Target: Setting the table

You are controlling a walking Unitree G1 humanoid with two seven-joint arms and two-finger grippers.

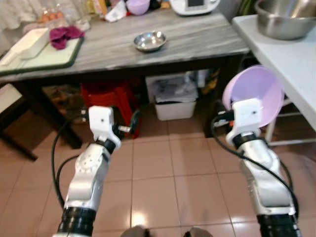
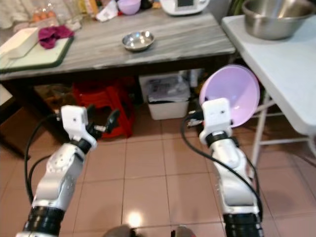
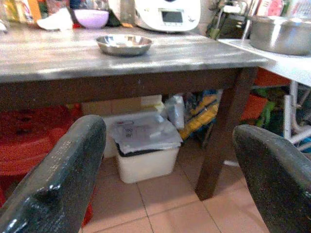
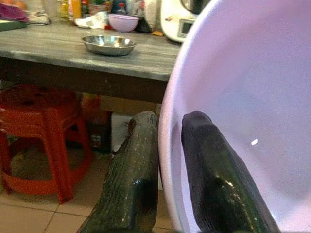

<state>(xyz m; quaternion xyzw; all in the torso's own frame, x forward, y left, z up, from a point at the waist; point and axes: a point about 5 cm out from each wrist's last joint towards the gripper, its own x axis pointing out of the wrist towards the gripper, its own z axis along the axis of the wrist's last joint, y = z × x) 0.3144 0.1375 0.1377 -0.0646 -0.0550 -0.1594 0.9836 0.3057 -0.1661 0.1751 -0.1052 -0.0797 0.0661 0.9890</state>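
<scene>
- Right gripper (image 4: 170, 194) is the one that matters: we see its two black fingers pinched over the rim of a pink bowl (image 1: 256, 96), one finger inside and one outside the wall (firm-looking hold, no gap visible).
- Bowl sits tilted nearly on edge, its open side facing back toward the head camera, held above tabletop height, in front of the table (image 1: 197, 42).
- Table lies ahead and below the bowl, slightly to the robot's left; a small steel dish (image 1: 149, 41) already rests on the tabletop, well apart from the bowl.
- We judge the next move needs to go forward over the near table edge, with a roll of the wrist so the bowl lands flat.
- Left gripper (image 3: 170, 160) has its fingers spread wide with nothing between them, pointing toward the table's underside and a white bin (image 3: 146, 155) on the floor (nearer the steel dish than the right arm is).
- A white side table (image 1: 291, 64) with a big metal pot (image 1: 284, 17) stands just to the right of the bowl; we'd flag a bump risk there.
</scene>
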